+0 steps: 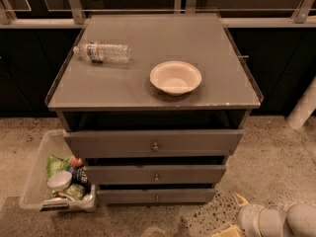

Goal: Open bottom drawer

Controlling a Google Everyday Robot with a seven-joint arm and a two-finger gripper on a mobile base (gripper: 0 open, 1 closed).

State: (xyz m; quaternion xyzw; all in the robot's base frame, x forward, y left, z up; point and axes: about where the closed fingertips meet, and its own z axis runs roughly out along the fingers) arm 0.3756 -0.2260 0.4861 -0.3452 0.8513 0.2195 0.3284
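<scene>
The bottom drawer (128, 196) is seen as the lowest and narrowest of three grey fronts on the near face of the cabinet (123, 95), with a small knob (157, 198) at its centre. The gripper (235, 215) is found low at the near right, apart from that drawer; it is fully open, and nothing is held. A bowl (175, 77) and a lying water bottle (102, 52) are carried on the cabinet top, and a clear bin (35, 181) is set on the floor at the left.

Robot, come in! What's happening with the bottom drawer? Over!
Gripper low on the right, off the drawer. Bottom drawer knob untouched. Bin on the floor to its left.
</scene>
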